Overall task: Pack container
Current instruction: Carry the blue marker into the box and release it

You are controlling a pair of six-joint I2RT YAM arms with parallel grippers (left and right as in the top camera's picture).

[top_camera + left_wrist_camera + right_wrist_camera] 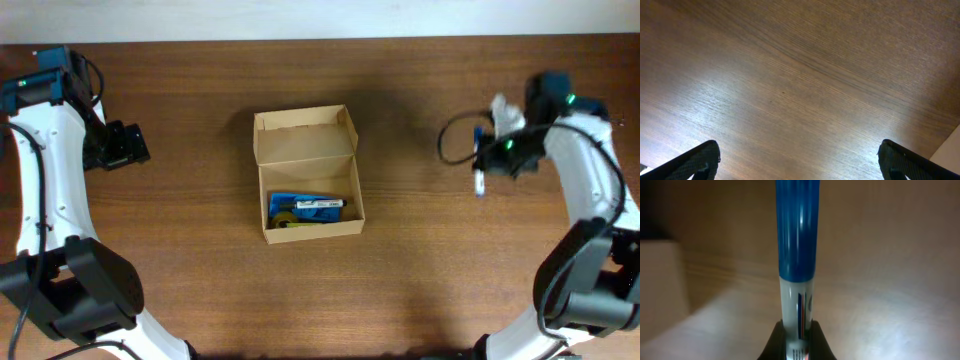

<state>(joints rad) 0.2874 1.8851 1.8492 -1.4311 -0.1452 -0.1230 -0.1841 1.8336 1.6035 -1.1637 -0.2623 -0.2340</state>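
Box (307, 175) sits mid-table (400, 280), between the two arms and well apart from both grippers. Plain tan cardboard, flap (304, 135) hinged open and leaning back toward the far edge. Inside: a flat blue case (300, 206) on the floor of the box, a white-barrelled pen (320, 204) lying across it, and something yellowish at the near-left corner, too small to make out. Right gripper (482, 170) is out to the right of the box, above bare wood. Its fingers (821, 347) are pressed in on a marker (797, 230), pinching the white barrel low down, one finger on each side. The blue cap end points up toward the wrist camera; thin red and blue print shows on the barrel just above the grip. From overhead the marker shows on both sides of the gripper's fingers, blue end on the far side and white end on the near side. Background in the right wrist view is blurred wood grain. Left gripper (128, 148) is near the table's left edge, far side, well clear of the box. Its fingers (695, 164) are spread wide, the dark tips sitting at opposite lower corners of the left wrist view, with nothing but wood between them.
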